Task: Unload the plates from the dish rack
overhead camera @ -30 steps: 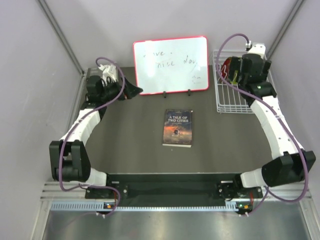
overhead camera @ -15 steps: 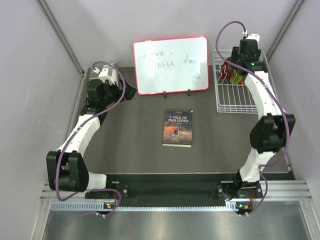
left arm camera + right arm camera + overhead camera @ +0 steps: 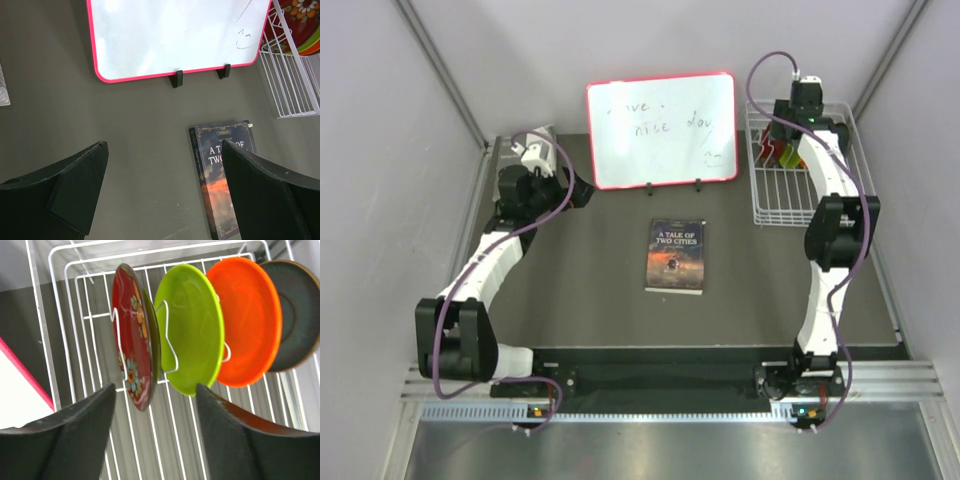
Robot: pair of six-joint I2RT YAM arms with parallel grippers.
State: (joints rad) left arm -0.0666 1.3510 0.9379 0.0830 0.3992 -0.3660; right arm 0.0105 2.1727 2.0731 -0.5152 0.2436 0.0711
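Several plates stand upright in the white wire dish rack (image 3: 60,340): dark red patterned plate (image 3: 131,335), lime green plate (image 3: 192,330), orange plate (image 3: 245,320) and a dark teal plate (image 3: 295,315). My right gripper (image 3: 156,390) hovers over the rack, open, its tips just short of the lower edges of the red and green plates and holding nothing. From above, the right gripper (image 3: 790,135) sits at the far end of the rack (image 3: 790,210). My left gripper (image 3: 165,145) hangs wide open above the bare table, holding nothing.
A red-framed whiteboard (image 3: 660,128) stands at the back centre on two black feet. A book (image 3: 676,256) lies flat mid-table, just right of my left gripper's gap in the left wrist view. Grey walls close in the table at the sides and back.
My right arm has stretched farther over the rack toward the plates and its jaws have narrowed somewhat. The left arm has shifted slightly and stays wide open.
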